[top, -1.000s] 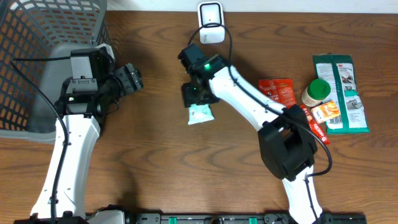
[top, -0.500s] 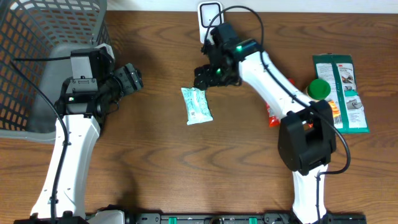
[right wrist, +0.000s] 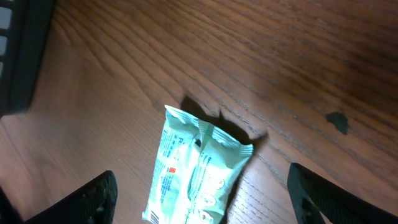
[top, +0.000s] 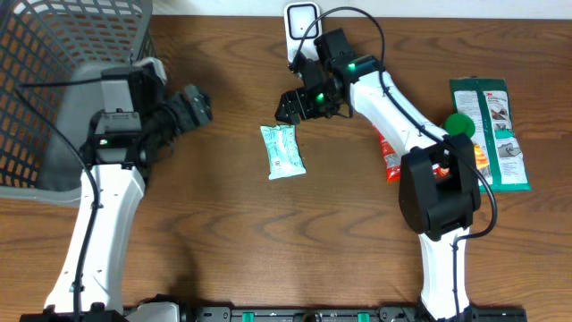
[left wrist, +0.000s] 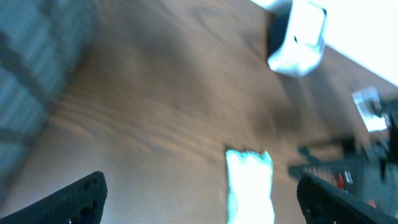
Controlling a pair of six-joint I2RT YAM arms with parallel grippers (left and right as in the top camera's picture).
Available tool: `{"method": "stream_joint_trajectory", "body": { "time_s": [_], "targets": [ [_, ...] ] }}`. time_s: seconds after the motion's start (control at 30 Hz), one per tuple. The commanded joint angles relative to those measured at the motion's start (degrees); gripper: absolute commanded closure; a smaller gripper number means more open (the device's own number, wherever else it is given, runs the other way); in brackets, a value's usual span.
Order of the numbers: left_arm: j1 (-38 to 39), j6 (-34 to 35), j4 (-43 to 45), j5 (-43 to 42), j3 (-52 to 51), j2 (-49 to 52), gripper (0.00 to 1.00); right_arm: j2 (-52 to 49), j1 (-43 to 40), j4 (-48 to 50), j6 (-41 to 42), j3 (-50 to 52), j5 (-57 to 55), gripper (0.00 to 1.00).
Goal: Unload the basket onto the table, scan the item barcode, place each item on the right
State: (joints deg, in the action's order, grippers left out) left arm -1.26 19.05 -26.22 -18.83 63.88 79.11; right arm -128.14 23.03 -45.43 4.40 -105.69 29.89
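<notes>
From overhead, the pale green packet lies flat on the bench, free of both arms, below and a little left of the white scanner at the far edge. A second ago the right pincer sat right over this packet and hid its upper end. It has since lifted away toward the scanner, and its fingers are now apart with nothing between them. The packet has not moved since half a second ago. The left pincer, beside the grey basket, has swung slightly toward the middle and spread wider than before, also empty. The packet therefore looks to have been let go, and I judge the left arm is lining up to take it; whether the barcode has been read cannot be told. In the left wrist view, blurred by motion, the two dark fingertips of the left pincer stand wide apart at the lower corners, with the packet ahead between them and the scanner beyond. In the right wrist view, the right pincer hangs spread above the packet, which lies creased on the wood with its printed face up and casts a shadow.
</notes>
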Motion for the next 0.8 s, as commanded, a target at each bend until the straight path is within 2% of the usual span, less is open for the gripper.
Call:
{"method": "stream_joint_trajectory", "body": {
  "time_s": [0.0,0.07,0.1,0.13,0.17,0.2,0.33,0.63,0.77],
  "targets": [
    [5.22,-1.18,-1.75,-7.15,-0.98,2.71,0.02,-1.7,-0.44,-0.22,-1.95,-0.26,2.64,0.18],
    [8.57,-1.2,-1.81,-7.13,-1.46,5.22,0.0,-2.21,-0.83,-0.44,-1.97,-0.26,3.58,0.18],
    [10.32,-1.25,-2.03,-7.13,-1.62,6.78,0.24,-2.84,-1.22,-0.66,-1.99,-0.24,4.74,0.19],
    [13.11,-1.6,-1.7,-7.08,-1.75,9.97,0.74,-3.34,-1.7,-0.94,-2.64,-0.24,6.86,0.2],
    [14.93,-1.16,-0.68,-7.1,-1.75,12.48,0.88,-4.11,-2.1,-1.11,-3.63,-0.24,9.09,0.22],
    [16.11,-1.14,0.24,-7.1,-1.75,14.36,0.91,-4.39,-2.43,-1.46,-4.22,-0.24,10.43,0.23],
    [19.32,-1.18,3.98,-7.08,-1.73,21.73,0.92,-6.45,-3.15,-2.21,-5.35,-0.2,11.78,0.25],
    [19.71,-1.14,6.45,-2.95,-1.75,31.76,0.92,-8.63,-3.39,-2.03,-6.84,0.52,16.15,0.29],
    [19.71,-1.14,6.19,-2.93,-1.75,33.99,0.92,-9.27,-3.1,-2.49,-6.82,0.9,18.97,0.38]
  ]
}}
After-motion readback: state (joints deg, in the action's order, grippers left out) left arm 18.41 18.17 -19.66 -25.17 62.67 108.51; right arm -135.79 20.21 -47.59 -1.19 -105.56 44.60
